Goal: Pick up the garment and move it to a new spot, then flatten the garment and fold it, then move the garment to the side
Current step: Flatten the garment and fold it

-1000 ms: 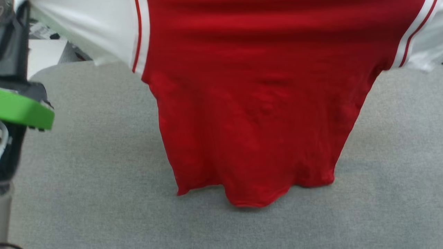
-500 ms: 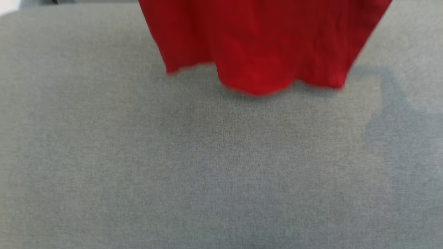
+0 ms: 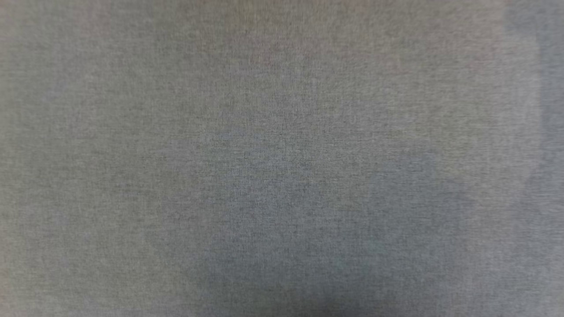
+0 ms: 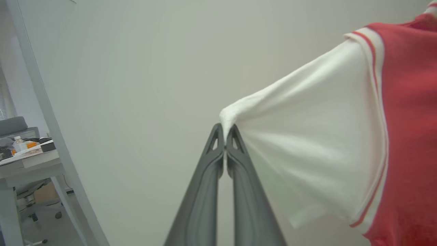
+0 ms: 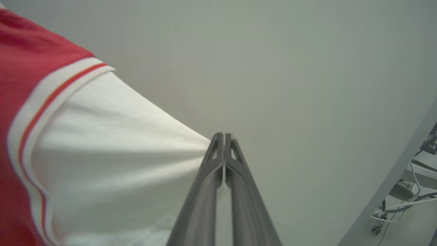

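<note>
The left gripper point(image 4: 225, 131) is closed on the tip of one white sleeve of the shirt point(image 4: 324, 143), and a small knob of cloth bulges out just above its fingertips. From that pinch the sleeve fans out to the right in taut folds. It meets a white band with a thin red line, then the red body.

The right gripper point(image 5: 224, 136) is likewise clamped on the other sleeve, with a sliver of white showing between its fingers. There the cloth spreads to the left, past the same striped band, into red.

The shirt hangs stretched between the two grippers, held up before a pale wall point(image 4: 136, 68).

In both wrist views the red body is cut off by the frame edge, so its front, neck and hem cannot be seen. The lower sleeve in the right wrist view is blurred.

Beyond, the left wrist view has a slanted grey post point(image 4: 51, 136) and a desk point(image 4: 27, 160) with a small bottle point(image 4: 18, 143) among clutter too small to name. The right wrist view has loose cables point(image 5: 403, 205) at its lower right.

The head view looks down on a grey woven surface point(image 3: 282, 158) with faint, soft shadows.
</note>
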